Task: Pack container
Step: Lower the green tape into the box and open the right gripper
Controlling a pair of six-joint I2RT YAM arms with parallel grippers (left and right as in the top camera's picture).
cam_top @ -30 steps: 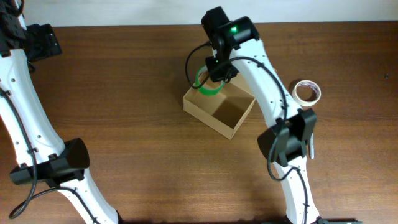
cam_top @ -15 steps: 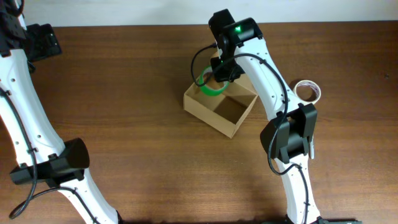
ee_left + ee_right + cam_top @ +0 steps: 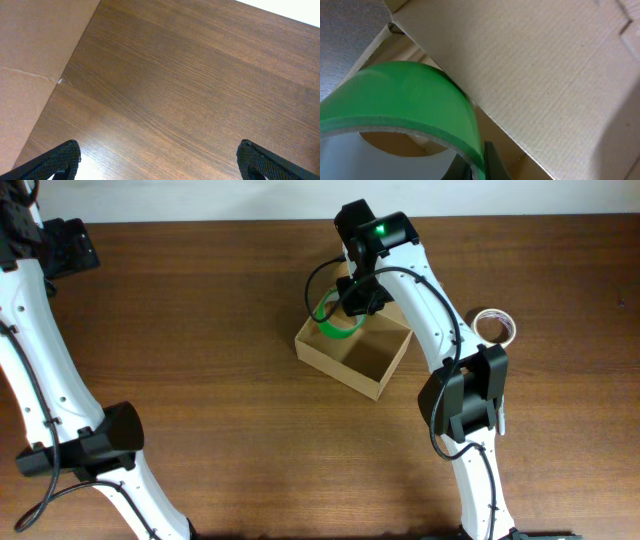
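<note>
The container (image 3: 375,370), an open tan cardboard box, sits in the middle of the table. My right gripper (image 3: 353,302) hangs over its back-left corner, shut on the rim of a green tape roll (image 3: 331,317). In the right wrist view the green tape roll (image 3: 405,100) fills the lower left, with one finger inside its rim and one outside at the right gripper (image 3: 479,165). The container's cardboard wall (image 3: 535,75) rises right beside the roll. My left gripper (image 3: 160,161) is open over bare wood at the far left of the table (image 3: 65,248).
A tan tape roll (image 3: 494,326) lies on the table to the right of the box, behind the right arm's elbow. In the left wrist view a flat tan surface (image 3: 30,60) borders the wood on the left.
The right gripper has moved slightly down with the green roll, staying above the container's back-left corner. The left arm has not moved.
</note>
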